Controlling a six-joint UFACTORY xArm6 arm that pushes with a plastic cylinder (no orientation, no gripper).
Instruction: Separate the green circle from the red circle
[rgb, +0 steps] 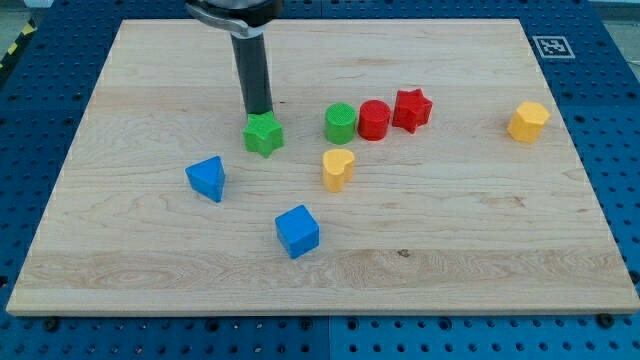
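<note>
The green circle (340, 123) stands near the board's middle, touching the red circle (373, 120) on its right. A red star (411, 109) touches the red circle's right side. My tip (259, 113) is at the top edge of a green star (264, 134), well to the left of the green circle and apart from it.
A yellow heart (338, 169) lies just below the green circle. A blue triangle-like block (207, 178) lies at the left, a blue cube (297, 231) toward the bottom, a yellow hexagon (528, 121) at the right. The wooden board (120, 260) rests on a blue pegged table.
</note>
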